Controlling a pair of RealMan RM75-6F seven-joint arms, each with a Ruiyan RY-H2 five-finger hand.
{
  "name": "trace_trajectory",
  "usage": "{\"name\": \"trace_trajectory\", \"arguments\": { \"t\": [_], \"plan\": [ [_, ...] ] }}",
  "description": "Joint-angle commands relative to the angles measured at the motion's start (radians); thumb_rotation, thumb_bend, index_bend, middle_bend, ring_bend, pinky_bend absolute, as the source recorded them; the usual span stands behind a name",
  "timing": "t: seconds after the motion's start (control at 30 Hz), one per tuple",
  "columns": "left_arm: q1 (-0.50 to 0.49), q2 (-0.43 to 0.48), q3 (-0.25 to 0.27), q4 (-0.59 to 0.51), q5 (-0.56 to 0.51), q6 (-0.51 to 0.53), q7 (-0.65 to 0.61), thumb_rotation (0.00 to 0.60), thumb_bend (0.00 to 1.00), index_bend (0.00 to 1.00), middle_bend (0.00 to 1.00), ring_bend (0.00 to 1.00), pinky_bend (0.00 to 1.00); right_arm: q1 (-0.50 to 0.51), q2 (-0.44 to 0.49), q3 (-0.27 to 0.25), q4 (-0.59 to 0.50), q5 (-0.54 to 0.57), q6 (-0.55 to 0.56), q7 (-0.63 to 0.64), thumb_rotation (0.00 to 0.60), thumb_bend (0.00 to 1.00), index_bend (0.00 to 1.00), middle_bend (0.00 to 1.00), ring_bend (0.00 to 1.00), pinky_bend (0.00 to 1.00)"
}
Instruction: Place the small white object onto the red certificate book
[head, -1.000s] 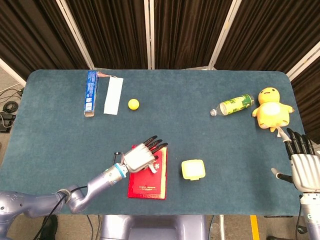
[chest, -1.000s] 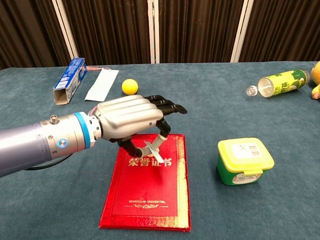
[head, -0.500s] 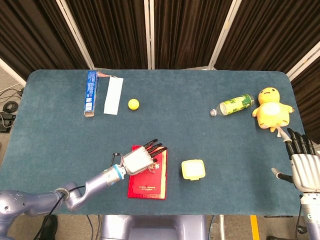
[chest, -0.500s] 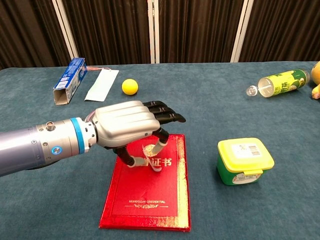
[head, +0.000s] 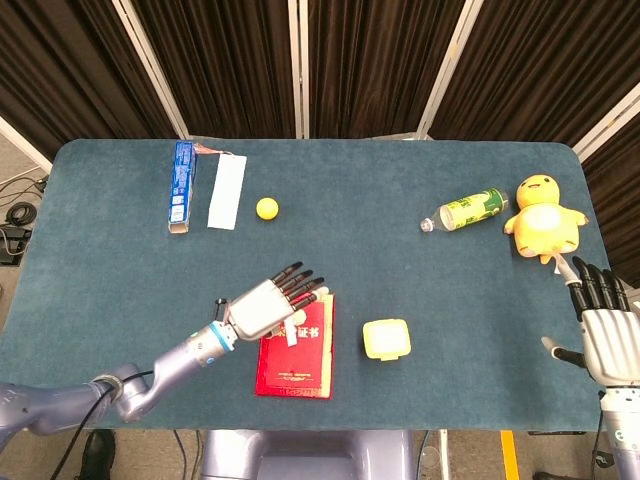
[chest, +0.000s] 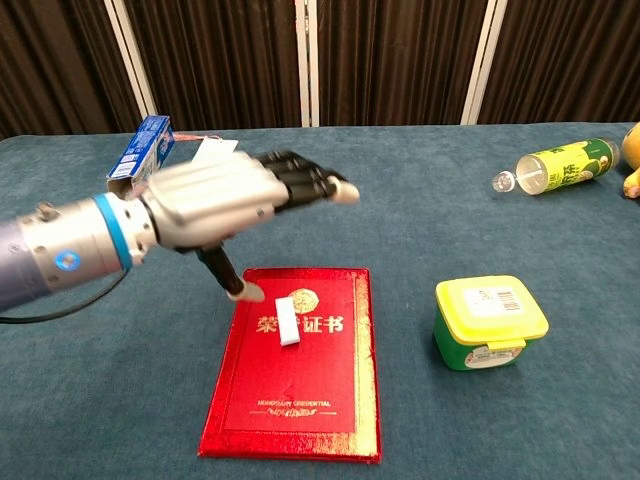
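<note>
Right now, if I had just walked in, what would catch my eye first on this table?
Probably the silver left hand with dark fingers, spread above the near-left part of the blue table. Just below it lies a red certificate book with gold trim, and a small white object rests on its cover. A yellow plush duck sits at the far right edge.

Red certificate book (chest: 295, 375) near the bench's front edge: gold Chinese characters on the cover, last two read "证书", the first ones are partly covered by the small white object (chest: 288, 320). A smaller gold English line below looks like "HONORARY CREDENTIAL". Yellow-lidded box (chest: 490, 318): barcode label, digits unreadable. Bottle (chest: 556, 166) and blue carton (chest: 138, 158): print too small to read.
</note>
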Motion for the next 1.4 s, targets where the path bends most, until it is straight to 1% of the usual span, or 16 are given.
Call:
{"name": "trace_trajectory", "arguments": {
  "t": [0.03,0.13,0.2,0.27,0.33,0.4,0.53,0.63,0.7,0.73,0.87,1.03,1.17,1.23,1.27,1.4],
  "plan": [
    [0.063,0.091,-0.044,-0.101,-0.063,0.075,-0.011,0.600,0.00,0.00,0.00,0.00,0.00,0.000,0.000,-0.004,-0.001,-0.006,-0.002,-0.001,0.600,0.00,0.00,0.00,0.00,0.00],
    [0.109,0.174,-0.066,-0.202,-0.122,0.107,0.009,0.600,0.00,0.00,0.00,0.00,0.00,0.006,-0.002,-0.004,-0.003,-0.006,-0.011,-0.005,0.600,0.00,0.00,0.00,0.00,0.00],
    [0.150,0.250,-0.081,-0.283,-0.175,0.134,0.037,0.600,0.00,0.00,0.00,0.00,0.00,0.017,-0.001,-0.003,-0.007,-0.010,-0.025,-0.015,0.600,0.01,0.00,0.00,0.00,0.00],
    [0.187,0.316,-0.089,-0.348,-0.224,0.156,0.067,0.600,0.00,0.00,0.00,0.00,0.00,0.032,0.003,-0.003,-0.013,-0.017,-0.044,-0.027,0.600,0.10,0.00,0.00,0.00,0.00],
    [0.216,0.363,-0.091,-0.386,-0.257,0.175,0.092,0.600,0.00,0.00,0.00,0.00,0.00,0.047,0.011,-0.002,-0.024,-0.024,-0.067,-0.027,0.600,0.26,0.00,0.00,0.00,0.00],
    [0.273,0.442,-0.085,-0.455,-0.323,0.210,0.133,0.600,0.00,0.00,0.00,0.00,0.00,0.084,0.031,0.002,-0.042,-0.041,-0.116,-0.028,0.600,0.39,0.01,0.00,0.00,0.00],
    [0.360,0.520,-0.073,-0.543,-0.392,0.283,0.158,0.600,0.00,0.00,0.00,0.00,0.00,0.154,0.073,0.014,-0.073,-0.062,-0.210,-0.030,0.600,0.63,0.03,0.00,0.00,0.00],
    [0.420,0.565,-0.061,-0.602,-0.441,0.328,0.162,0.600,0.00,0.00,0.00,0.00,0.00,0.217,0.100,0.022,-0.111,-0.072,-0.301,-0.015,0.600,0.76,0.05,0.00,0.00,0.00],
    [0.444,0.579,-0.058,-0.618,-0.453,0.351,0.165,0.600,0.00,0.00,0.00,0.00,0.00,0.254,0.109,0.020,-0.134,-0.081,-0.360,0.002,0.600,0.82,0.07,0.00,0.00,0.00],
    [0.470,0.588,-0.053,-0.630,-0.466,0.377,0.162,0.600,0.00,0.00,0.00,0.00,0.00,0.289,0.114,0.019,-0.150,-0.088,-0.418,0.017,0.600,0.84,0.08,0.00,0.00,0.00],
    [0.530,0.603,-0.037,-0.669,-0.486,0.420,0.145,0.600,0.00,0.00,0.00,0.00,0.00,0.383,0.098,0.027,-0.177,-0.084,-0.553,0.037,0.600,0.91,0.13,0.00,0.00,0.00],
    [0.568,0.609,-0.023,-0.664,-0.462,0.439,0.128,0.600,0.00,0.00,0.00,0.00,0.00,0.512,0.016,0.050,-0.182,-0.047,-0.710,-0.012,0.600,0.99,0.17,0.00,0.00,0.00],
    [0.573,0.616,-0.024,-0.658,-0.448,0.428,0.118,0.600,0.00,0.00,0.00,0.00,0.00,0.600,-0.062,0.066,-0.169,0.011,-0.815,-0.075,0.600,1.00,0.20,0.00,0.00,0.00],
    [0.576,0.618,-0.029,-0.649,-0.439,0.426,0.108,0.600,0.00,0.00,0.00,0.00,0.00,0.681,-0.156,0.071,-0.136,0.060,-0.897,-0.158,0.600,1.00,0.22,0.00,0.00,0.00],
    [0.577,0.621,-0.032,-0.644,-0.441,0.415,0.097,0.600,0.00,0.00,0.00,0.00,0.00,0.713,-0.213,0.075,-0.106,0.101,-0.910,-0.210,0.600,1.00,0.23,0.00,0.00,0.00],
    [0.578,0.628,-0.041,-0.636,-0.448,0.390,0.080,0.600,0.00,0.00,0.00,0.00,0.00,0.759,-0.315,0.068,-0.054,0.179,-0.886,-0.331,0.600,1.00,0.27,0.00,0.00,0.00]
  ]
}}
